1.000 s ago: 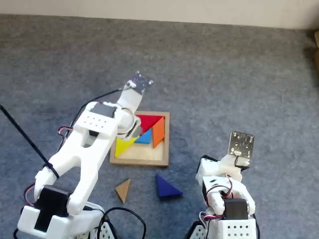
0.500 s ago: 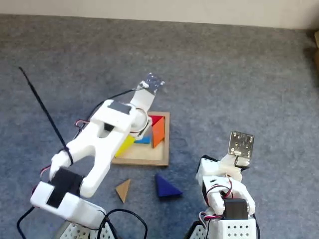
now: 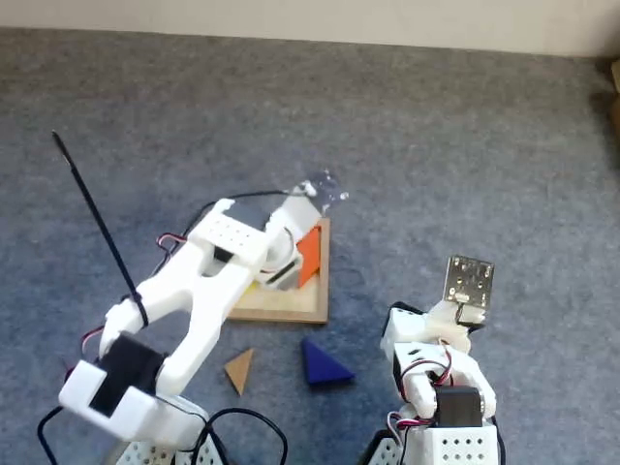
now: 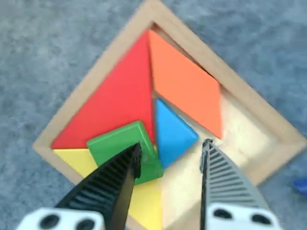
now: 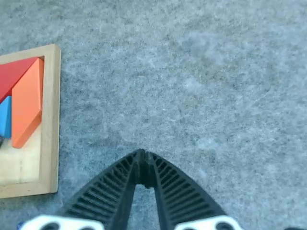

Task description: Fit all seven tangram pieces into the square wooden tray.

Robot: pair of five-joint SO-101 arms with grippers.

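The square wooden tray (image 4: pixel 261 120) holds a large red triangle (image 4: pixel 115 105), an orange parallelogram (image 4: pixel 184 86), a small blue triangle (image 4: pixel 172 134), a yellow triangle (image 4: pixel 144 201) and a green square (image 4: pixel 125 146). The green square looks slightly raised over its neighbours' edges. My left gripper (image 4: pixel 170 153) hangs open just above the tray, one fingertip (image 4: pixel 132 160) at the green square and the other beside the blue triangle. In the high view the left arm (image 3: pixel 223 271) covers most of the tray (image 3: pixel 281 312). A tan triangle (image 3: pixel 238 368) and a dark blue triangle (image 3: pixel 325 363) lie on the carpet before the tray. My right gripper (image 5: pixel 142 155) is shut over bare carpet.
The right arm (image 3: pixel 441 373) stands folded at the front right, apart from the tray (image 5: pixel 50 120). A thin black rod (image 3: pixel 92 218) sticks up at the left. Grey carpet stretches open behind and right of the tray.
The left arm has swung to the right across the tray and now hides the red, blue and yellow pieces from above. The right arm has kept still.
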